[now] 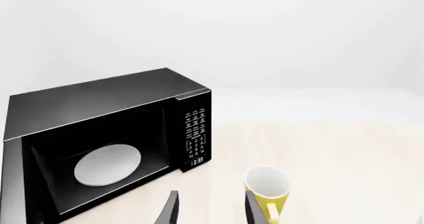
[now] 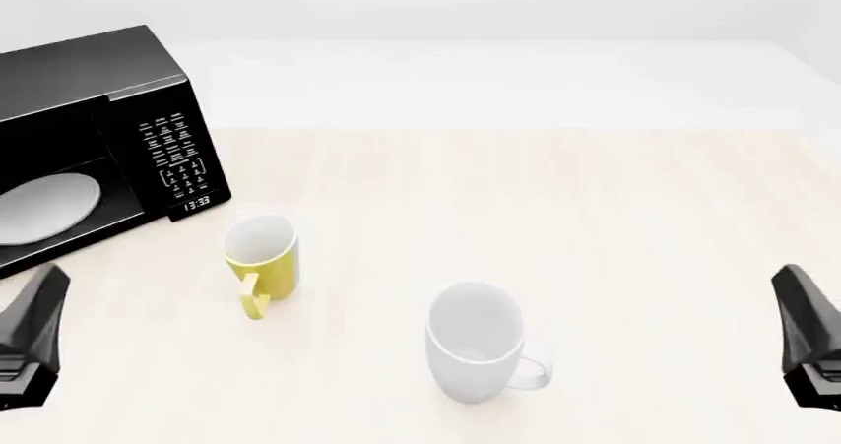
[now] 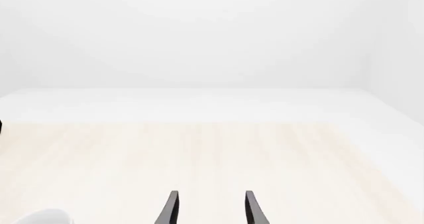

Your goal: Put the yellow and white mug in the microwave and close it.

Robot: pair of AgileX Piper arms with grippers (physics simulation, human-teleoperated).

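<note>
So the yellow and white mug (image 2: 260, 257) is sitting upright on the worktop (image 2: 592, 227), just in front of the microwave (image 2: 98, 139) and a bit off its keypad corner, handle pointing back toward the arms. The microwave door is already swung open, with the white turntable plate (image 2: 46, 206) showing inside. There's also a bigger all-white mug (image 2: 476, 344) further right that isn't part of the job.

Handling-wise, the mug looks like glazed ceramic: stiff, probably light enough for one arm, but likely slippery and it'd chip or tip if knocked. Best bet is probably pinching the rim wall, one finger inside and one outside, or squeezing across the body. The handle looks thin and could let it swing.

The left tool (image 1: 208, 211) has its fingers spread apart with nothing between them; in the left wrist view the mug sits just past one fingertip, not touching as far as anyone can tell. The right tool (image 3: 210, 209) is also spread, empty, hanging over bare worktop well away from the yellow mug.
</note>
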